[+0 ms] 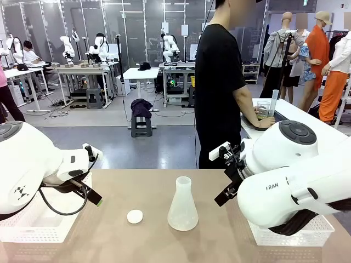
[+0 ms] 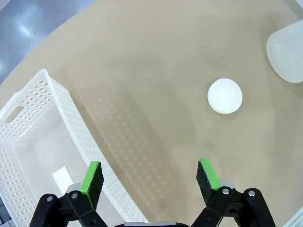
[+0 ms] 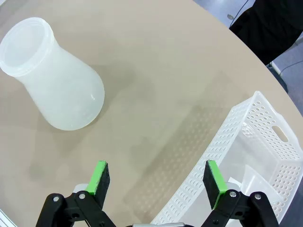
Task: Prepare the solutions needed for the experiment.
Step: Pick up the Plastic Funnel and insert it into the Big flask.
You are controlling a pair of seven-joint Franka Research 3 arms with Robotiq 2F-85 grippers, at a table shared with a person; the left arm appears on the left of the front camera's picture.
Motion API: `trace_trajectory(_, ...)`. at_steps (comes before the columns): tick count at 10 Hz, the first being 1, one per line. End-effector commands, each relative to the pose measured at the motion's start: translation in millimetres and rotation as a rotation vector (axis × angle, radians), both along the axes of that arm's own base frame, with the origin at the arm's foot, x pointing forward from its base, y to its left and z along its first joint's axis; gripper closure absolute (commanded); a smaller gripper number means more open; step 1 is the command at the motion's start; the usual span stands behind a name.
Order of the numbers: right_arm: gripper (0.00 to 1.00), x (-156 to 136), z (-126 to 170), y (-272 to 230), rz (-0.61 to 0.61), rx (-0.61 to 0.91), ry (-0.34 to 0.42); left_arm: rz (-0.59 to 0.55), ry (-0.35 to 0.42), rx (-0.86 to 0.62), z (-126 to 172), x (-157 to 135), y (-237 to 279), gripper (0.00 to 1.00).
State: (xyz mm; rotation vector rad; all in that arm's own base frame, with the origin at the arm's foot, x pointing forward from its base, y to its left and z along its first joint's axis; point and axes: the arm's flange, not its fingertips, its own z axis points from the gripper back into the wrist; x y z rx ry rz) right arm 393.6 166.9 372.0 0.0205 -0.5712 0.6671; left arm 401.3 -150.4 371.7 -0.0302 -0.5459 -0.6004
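Nearest, the left end effector [image 2: 149, 176] and right end effector [image 3: 158, 178] are hanging released above the table [image 1: 137, 183], grasping nothing. The uncapped flask [image 1: 182, 205] is standing mid-table, a white cap [image 1: 135, 217] lying nearby. Gripping its neck upright looks safest.

The tan table [image 1: 142, 189] carries an upright whitish flask [image 1: 182, 205] near its middle. A small round white cap [image 1: 135, 217] lies just left of it, not touching. A left basket [image 1: 33, 233] and a right basket [image 1: 285, 236], both white, sit at the near corners.
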Motion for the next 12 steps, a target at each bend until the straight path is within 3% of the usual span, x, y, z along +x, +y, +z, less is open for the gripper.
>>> trace_trajectory(1,0.0,0,0,0,-0.002,0.001,0.001,0.0,0.0,0.0,0,0,0,0.0)
trace_trajectory(4,0.0,0,0,0,0.0,0.0,0.0,0.0,0.0,0.0,0,0,0,0.0)
trace_trajectory(7,0.0,-21,42,9,-0.049,0.208,-0.021,-0.023,0.01,-0.173,40,-15,1,0.0)
trace_trajectory(8,0.0,-28,57,5,-0.046,0.301,-0.018,-0.011,-0.03,-0.227,55,-21,8,0.0)
trace_trajectory(12,0.0,-34,91,1,-0.006,0.63,0.058,-0.034,0.078,-0.567,88,-32,23,0.0)
